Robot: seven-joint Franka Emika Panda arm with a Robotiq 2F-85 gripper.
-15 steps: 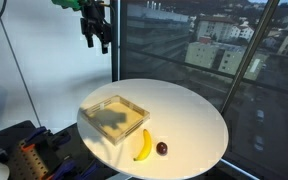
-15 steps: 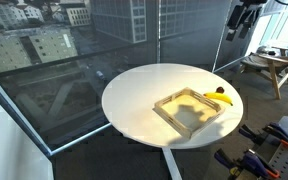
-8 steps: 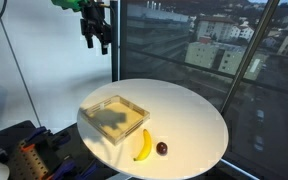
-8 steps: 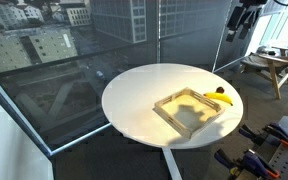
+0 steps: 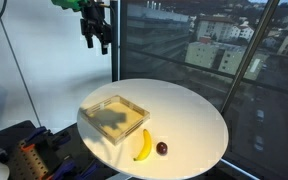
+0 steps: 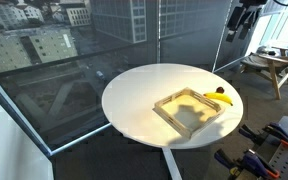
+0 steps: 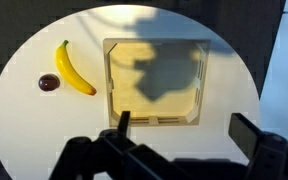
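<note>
**Tray untouched, gripper idle high above**

The tray (image 5: 114, 120) sits empty on the round white table (image 5: 194, 120), on the side away from the window in an exterior view. In the wrist view the tray (image 7: 156, 82) lies almost straight below the camera, with the arm's shadow falling across its floor. Just beside it lies a banana (image 5: 143, 145), and a small dark plum (image 5: 162, 149) lies next to the banana's lower end. They are close, but they do not touch. The wrist view shows the banana (image 7: 74, 70) and the plum (image 7: 49, 82) off to one side of the tray.

The gripper (image 5: 96, 44) hangs well above the table, apart from everything on it. Its jaws are spread wide and hold nothing. In the wrist view the gripper (image 7: 184, 130) frames the tray's near edge between its two fingers.

Set against the pictures from a second ago, we find no difference. The gripper (image 6: 240, 30) is at the same height, and the tray (image 6: 192, 108) and banana (image 6: 223, 98) lie where they did.
</note>
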